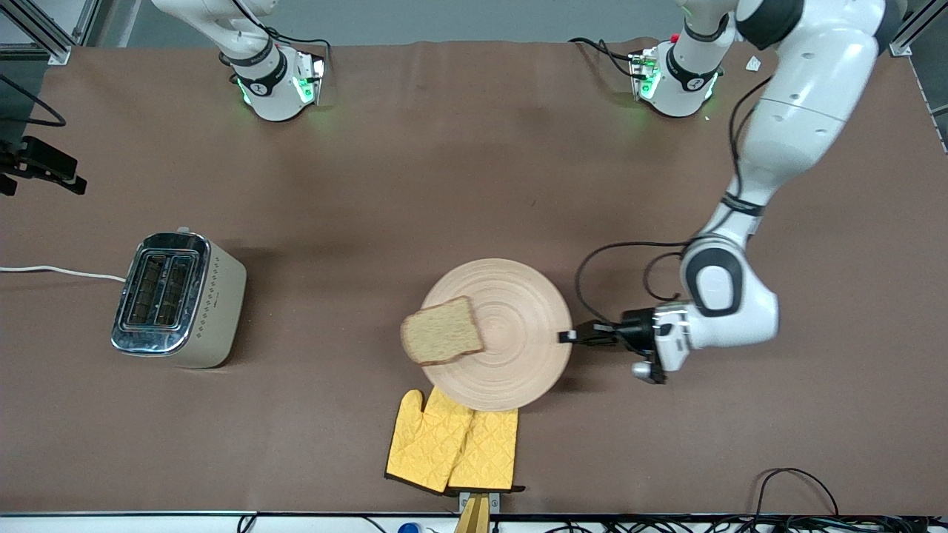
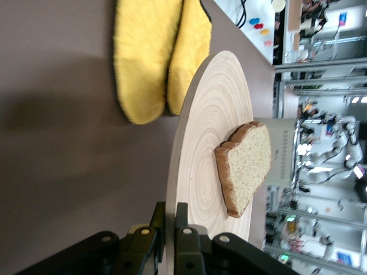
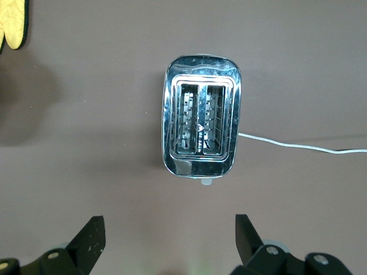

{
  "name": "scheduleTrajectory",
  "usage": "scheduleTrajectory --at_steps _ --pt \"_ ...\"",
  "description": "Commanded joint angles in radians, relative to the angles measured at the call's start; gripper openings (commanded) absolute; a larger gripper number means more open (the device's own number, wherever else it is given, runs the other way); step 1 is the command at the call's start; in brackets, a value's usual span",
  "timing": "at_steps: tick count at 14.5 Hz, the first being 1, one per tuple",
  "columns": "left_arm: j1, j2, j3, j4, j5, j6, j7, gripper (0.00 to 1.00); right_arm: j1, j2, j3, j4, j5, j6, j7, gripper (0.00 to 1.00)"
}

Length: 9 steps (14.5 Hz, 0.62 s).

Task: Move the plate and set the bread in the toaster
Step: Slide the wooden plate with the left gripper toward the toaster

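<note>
Wooden plate [image 1: 511,348] rim pinched by left gripper [image 1: 569,337] at 3 o'clock | bread [image 1: 442,331] overhangs 9 o'clock edge | right gripper [image 3: 166,238] spread over toaster [image 3: 200,130], shown in wrist view and at left edge of front view

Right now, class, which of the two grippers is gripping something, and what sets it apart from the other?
The left gripper: it is shut on the plate rim. The right gripper is open above the toaster, holding nothing.
</note>
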Motion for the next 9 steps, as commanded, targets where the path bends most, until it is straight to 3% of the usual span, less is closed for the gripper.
scheduleTrajectory --at_steps 1,3,9 --pt "-0.14 0.022 -0.001 0.01 -0.176 0.118 -0.006 0.0 0.04 -0.003 0.001 0.009 -0.023 -0.018 0.017 1.0" --pt "-0.226 0.056 -0.002 0.036 -0.23 0.219 0.003 0.0 0.039 -0.001 0.001 0.013 -0.02 -0.01 0.02 1.0" --pt "-0.354 0.151 -0.002 0.127 -0.269 0.318 0.015 0.0 0.045 0.002 -0.001 0.006 -0.02 -0.027 0.017 1.0"
